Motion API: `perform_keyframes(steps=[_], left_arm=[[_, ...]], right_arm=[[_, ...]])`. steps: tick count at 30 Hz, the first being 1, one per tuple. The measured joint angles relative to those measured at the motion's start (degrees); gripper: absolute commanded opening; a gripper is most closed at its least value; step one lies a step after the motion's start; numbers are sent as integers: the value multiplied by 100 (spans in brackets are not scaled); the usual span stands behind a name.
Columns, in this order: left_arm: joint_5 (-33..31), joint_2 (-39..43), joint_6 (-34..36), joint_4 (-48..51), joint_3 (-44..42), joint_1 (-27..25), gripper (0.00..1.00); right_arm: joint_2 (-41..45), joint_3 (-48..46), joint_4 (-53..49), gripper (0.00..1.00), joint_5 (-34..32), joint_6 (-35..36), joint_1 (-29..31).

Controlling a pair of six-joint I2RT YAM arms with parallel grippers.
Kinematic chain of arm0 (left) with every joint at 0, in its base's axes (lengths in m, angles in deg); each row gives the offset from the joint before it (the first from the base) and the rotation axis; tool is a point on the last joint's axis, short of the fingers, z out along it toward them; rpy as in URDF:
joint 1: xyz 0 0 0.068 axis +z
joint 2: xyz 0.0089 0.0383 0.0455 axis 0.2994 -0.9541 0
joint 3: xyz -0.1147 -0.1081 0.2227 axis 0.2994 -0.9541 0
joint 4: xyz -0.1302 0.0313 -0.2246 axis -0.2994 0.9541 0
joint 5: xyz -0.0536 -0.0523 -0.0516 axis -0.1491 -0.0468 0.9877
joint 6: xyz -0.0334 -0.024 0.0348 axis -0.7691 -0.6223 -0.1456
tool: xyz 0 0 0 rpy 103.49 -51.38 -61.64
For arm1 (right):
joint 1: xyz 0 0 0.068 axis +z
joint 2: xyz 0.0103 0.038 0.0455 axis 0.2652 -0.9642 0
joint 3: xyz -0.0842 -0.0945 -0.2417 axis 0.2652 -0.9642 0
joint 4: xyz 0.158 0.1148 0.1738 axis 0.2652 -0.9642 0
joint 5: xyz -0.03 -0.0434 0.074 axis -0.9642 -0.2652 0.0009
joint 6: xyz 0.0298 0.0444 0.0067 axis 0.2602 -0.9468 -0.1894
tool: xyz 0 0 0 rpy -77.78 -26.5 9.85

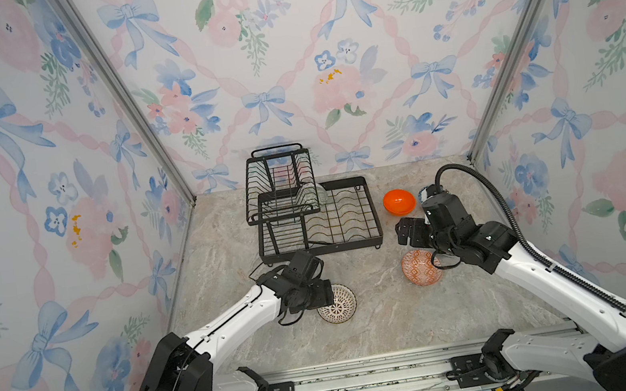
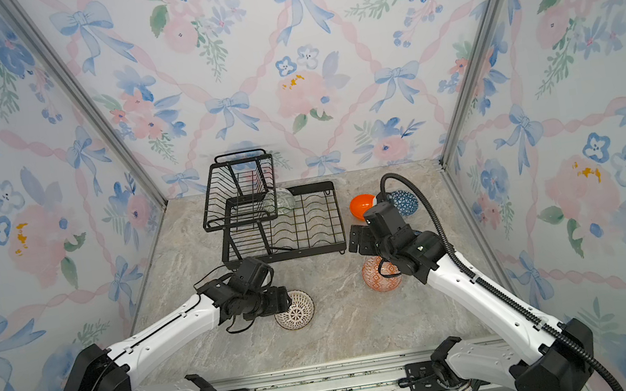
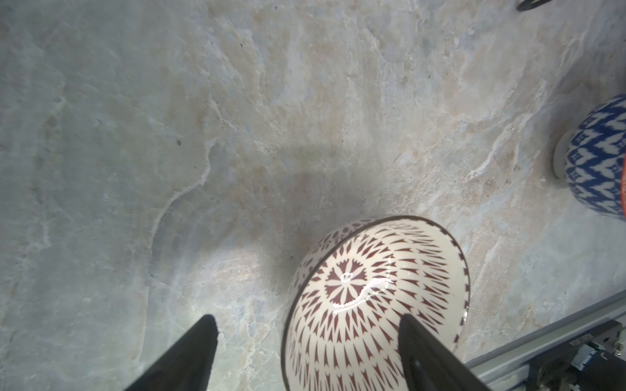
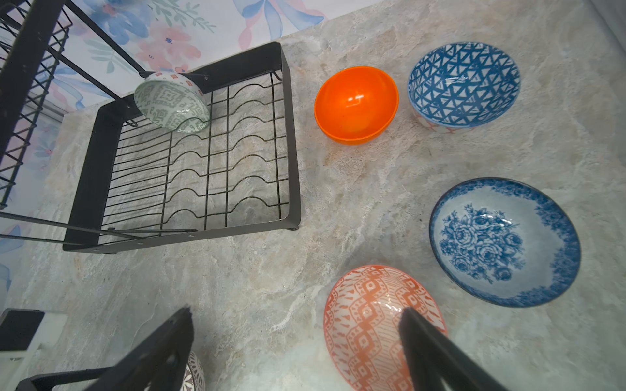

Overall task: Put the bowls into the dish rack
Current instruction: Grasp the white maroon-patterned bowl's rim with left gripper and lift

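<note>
Rack point(image 1: 374, 212) sits far centre on the table point(image 1: 384, 320). A grey-green bowl point(image 4: 171, 101) stands tilted near the middle of the far side of the lower tray, just beside the upper basket point(image 1: 278, 168). The other five bowls are on the table. Orange bowl point(image 1: 399, 201) is just right of the rack, and blue geometric bowl point(image 4: 464, 84) is right of it. Patterned orange bowl point(image 1: 419, 269) is nearer, under the right arm, with floral bowl point(image 4: 504, 242) beside it. Lattice bowl point(image 1: 337, 304) is near centre, on the near side of the rack.

Left gripper point(image 3: 306, 318) has jaws apart straddling the lattice bowl's left rim, one finger inside and one outside, not clamped. Right gripper point(image 4: 296, 309) is wide open and empty, one finger over the patterned orange bowl.
</note>
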Motion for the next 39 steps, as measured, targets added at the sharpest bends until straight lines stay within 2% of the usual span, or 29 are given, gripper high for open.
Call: perform_keyframes(steps=[8,12,16,34,39], left_arm=[[20,-402,44,55,0,0,61],[22,-562,57,59,35,0,48],[17,-717,94,70,210,0,29],[188,-1176,162,72,562,-7,0],[55,-1176,120,170,697,-42,0]], right_arm=[[-22,-83,461,97,50,125,199],[-22,-186,643,97,48,151,299],[-22,-192,776,97,24,151,302],[-24,-234,1097,97,-278,256,302],[-101,-229,1139,97,-302,254,295]])
